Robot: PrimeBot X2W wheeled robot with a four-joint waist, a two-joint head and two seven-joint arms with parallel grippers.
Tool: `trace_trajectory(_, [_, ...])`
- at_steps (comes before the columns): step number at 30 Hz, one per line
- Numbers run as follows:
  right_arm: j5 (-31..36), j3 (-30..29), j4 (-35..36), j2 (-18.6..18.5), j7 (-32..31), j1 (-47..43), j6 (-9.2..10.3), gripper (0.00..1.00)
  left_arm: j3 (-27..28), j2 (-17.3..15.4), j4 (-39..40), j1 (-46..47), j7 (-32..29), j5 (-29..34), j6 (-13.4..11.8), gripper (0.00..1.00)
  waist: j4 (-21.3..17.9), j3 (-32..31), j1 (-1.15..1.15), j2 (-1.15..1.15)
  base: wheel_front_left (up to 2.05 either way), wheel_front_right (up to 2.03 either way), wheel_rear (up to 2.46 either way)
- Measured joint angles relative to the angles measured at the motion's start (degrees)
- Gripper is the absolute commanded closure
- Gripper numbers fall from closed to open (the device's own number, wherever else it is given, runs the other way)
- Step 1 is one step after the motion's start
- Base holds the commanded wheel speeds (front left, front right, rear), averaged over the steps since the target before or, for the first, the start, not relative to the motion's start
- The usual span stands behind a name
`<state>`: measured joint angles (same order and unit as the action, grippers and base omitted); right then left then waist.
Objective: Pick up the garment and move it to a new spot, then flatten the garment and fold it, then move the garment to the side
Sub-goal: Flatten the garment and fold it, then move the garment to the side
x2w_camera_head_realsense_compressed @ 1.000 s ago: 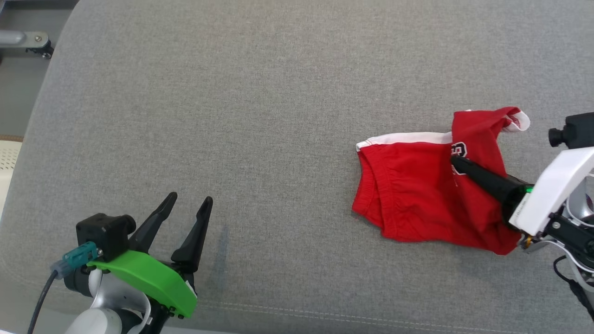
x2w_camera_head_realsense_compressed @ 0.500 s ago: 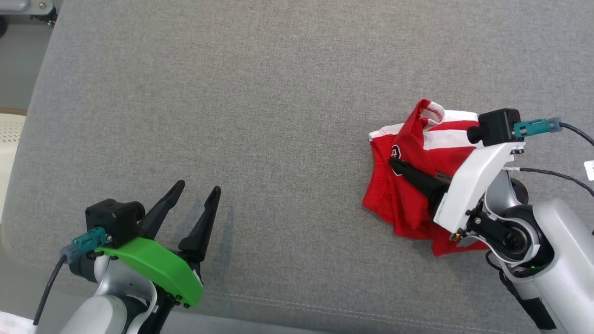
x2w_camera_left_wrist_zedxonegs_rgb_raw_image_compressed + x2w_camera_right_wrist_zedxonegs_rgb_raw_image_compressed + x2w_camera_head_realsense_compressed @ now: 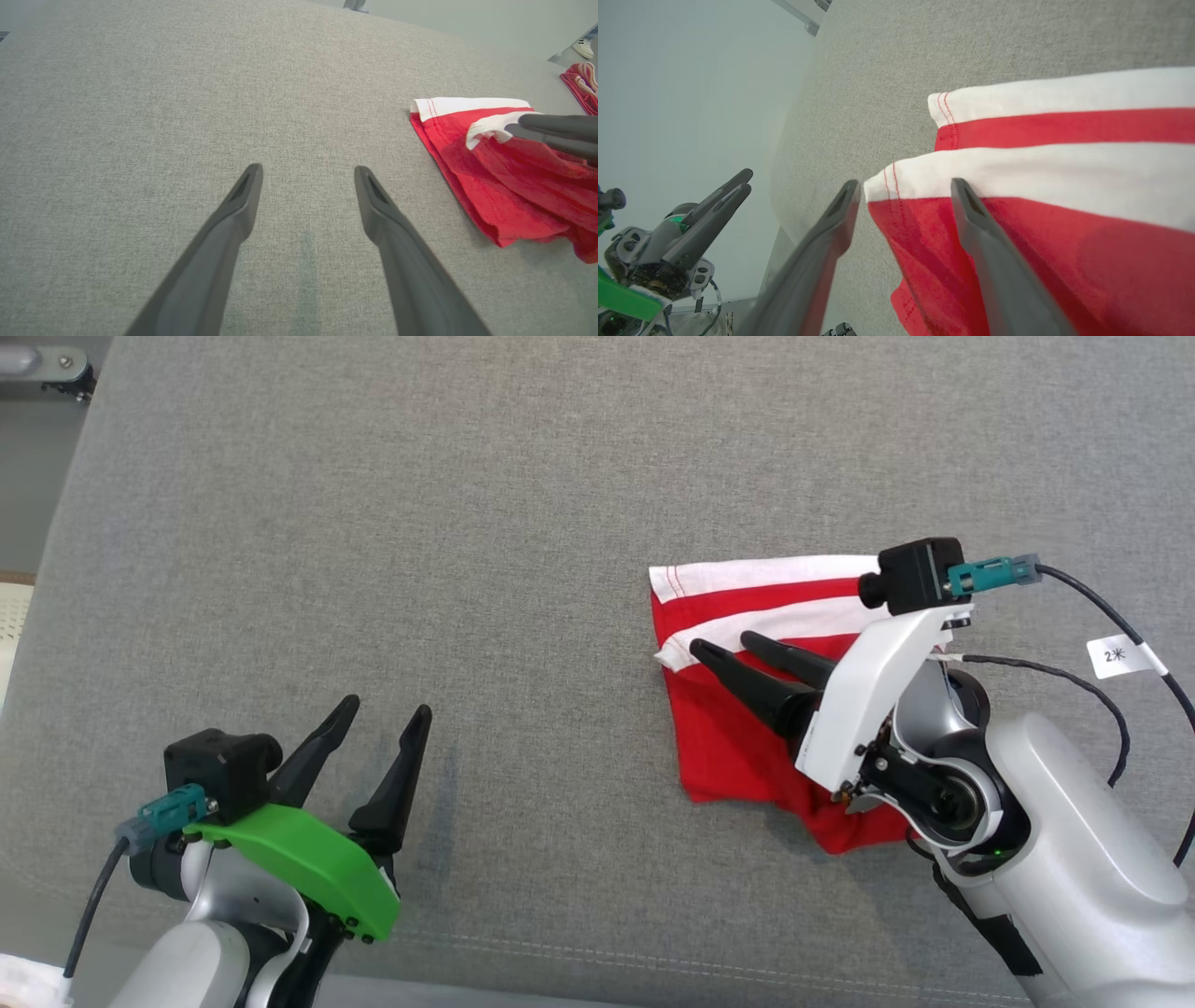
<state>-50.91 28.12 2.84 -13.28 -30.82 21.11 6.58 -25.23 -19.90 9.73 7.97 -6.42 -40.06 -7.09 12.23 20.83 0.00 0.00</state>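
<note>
Head view is showing the red garment [image 3: 738, 747] lying on the right part of the grey fabric-covered counter [image 3: 467, 523]. It is folded over itself, with two white bands running along its far edge and its red body spreading toward the robot. The right end effector [image 3: 725, 645] is reaching in from the lower right, its pale forearm slanting up and to the left under a white cover [image 3: 878, 686]. Its two dark fingers are pointing left above the nearer white band and are standing apart, pinching nothing. Right wrist view is showing one finger over bare counter just beside that band's stitched corner and the other over the red cloth, with the corner lying between them; whether either finger is touching the cloth cannot be told. The left end effector [image 3: 385, 707] is hanging at the lower left, well apart from the garment. Its fingers are spread wide, pointing up and slightly right over bare counter, and a green cover [image 3: 299, 877] is sitting on its wrist.
</note>
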Motion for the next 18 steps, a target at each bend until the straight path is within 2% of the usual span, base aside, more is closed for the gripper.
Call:
trace_trajectory(3, [0.58,-0.42,1.08,-0.53,1.16,0.14,-0.74,0.00,0.59,-0.03,-0.27,0.00,0.08,0.01,0.00,0.00,-0.62,-0.59,0.00,0.00,0.00,0.00,0.00])
trace_trajectory(6, [2.57,-2.37,2.77,-2.60,3.58,0.26,-1.46,0.00,1.41,-0.21,-0.70,-0.02,0.66,0.23,0.00,0.00,-1.22,-1.40,0.00,0.00,0.00,0.00,0.00])
trace_trajectory(10, [6.49,-7.09,2.80,-9.48,6.12,-0.01,-1.20,0.00,2.80,-0.22,-1.10,-0.16,1.55,1.02,0.00,0.00,-1.91,-2.90,0.00,0.00,0.00,0.00,0.00])
trace_trajectory(13, [5.89,-10.80,1.53,-12.16,6.65,-3.50,-0.69,0.00,2.96,-0.10,-1.10,-0.83,2.02,1.03,0.01,0.00,-2.24,-4.20,0.00,0.00,0.00,0.00,0.00])
trace_trajectory(18, [0.23,-14.16,-0.54,-11.57,6.57,-11.39,-0.32,0.00,3.09,0.04,-0.20,-2.87,2.02,1.22,0.00,0.00,-2.09,-5.71,0.00,0.00,0.00,0.00,0.00])
